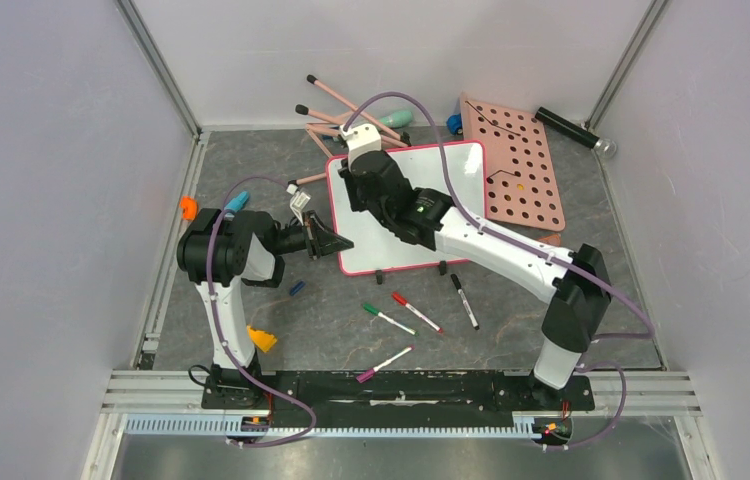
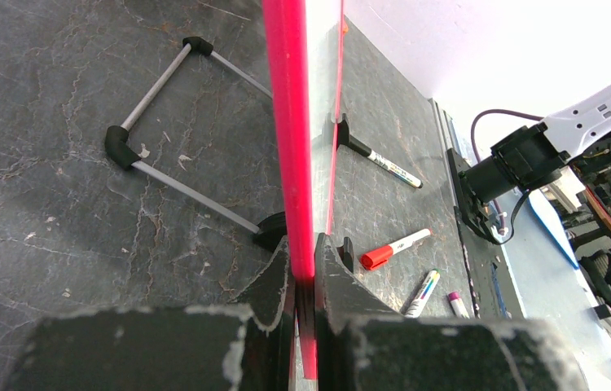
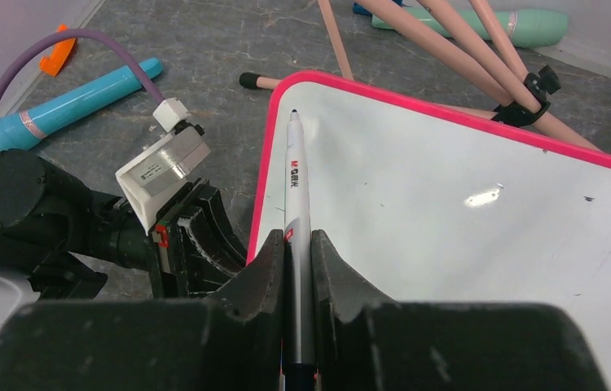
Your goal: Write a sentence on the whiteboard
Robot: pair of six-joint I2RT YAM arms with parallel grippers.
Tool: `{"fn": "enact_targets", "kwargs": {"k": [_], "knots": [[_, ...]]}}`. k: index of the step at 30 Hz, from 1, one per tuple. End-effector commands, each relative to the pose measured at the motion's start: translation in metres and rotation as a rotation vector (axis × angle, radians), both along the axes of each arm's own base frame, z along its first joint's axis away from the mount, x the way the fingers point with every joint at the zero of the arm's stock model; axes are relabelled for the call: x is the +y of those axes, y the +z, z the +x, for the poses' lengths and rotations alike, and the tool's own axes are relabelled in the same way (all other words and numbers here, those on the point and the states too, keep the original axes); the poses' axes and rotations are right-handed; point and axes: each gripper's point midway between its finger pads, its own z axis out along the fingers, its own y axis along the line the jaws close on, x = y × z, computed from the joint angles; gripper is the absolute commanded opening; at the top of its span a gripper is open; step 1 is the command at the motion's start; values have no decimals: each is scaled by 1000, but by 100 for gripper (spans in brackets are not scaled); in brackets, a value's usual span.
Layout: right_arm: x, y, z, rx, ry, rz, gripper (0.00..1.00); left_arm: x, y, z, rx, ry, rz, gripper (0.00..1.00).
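The whiteboard (image 1: 451, 170) with its pink-red rim stands tilted up at the table's middle on a stand with black feet. My left gripper (image 1: 336, 243) is shut on the board's left rim, which runs as a red edge (image 2: 286, 122) between its jaws (image 2: 303, 261). My right gripper (image 1: 349, 178) is over the board's far left part, shut on a white marker (image 3: 296, 187). The marker's tip (image 3: 293, 112) is at the board's far left corner; I cannot tell whether it touches. No sentence shows on the visible board surface (image 3: 449, 228).
Loose green (image 1: 388, 319), red (image 1: 416, 312), black (image 1: 465, 301) and pink-capped (image 1: 384, 364) markers lie in front of the board. The pink pegboard (image 1: 516, 165) is to its right. Pink rods (image 1: 341, 110) and a teal tube (image 3: 74, 102) lie behind and to the left.
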Motion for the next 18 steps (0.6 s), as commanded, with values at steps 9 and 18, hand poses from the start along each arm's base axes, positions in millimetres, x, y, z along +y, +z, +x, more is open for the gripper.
{"fn": "enact_targets", "kwargs": {"k": [9,18], "knots": [[-8,6,11,-31,-75,-25,0,6,-13,21,-241,81,66,2],[-7,0,15,-28,-82,-42,0,6,-14,21,-243,80,68,2]]}}
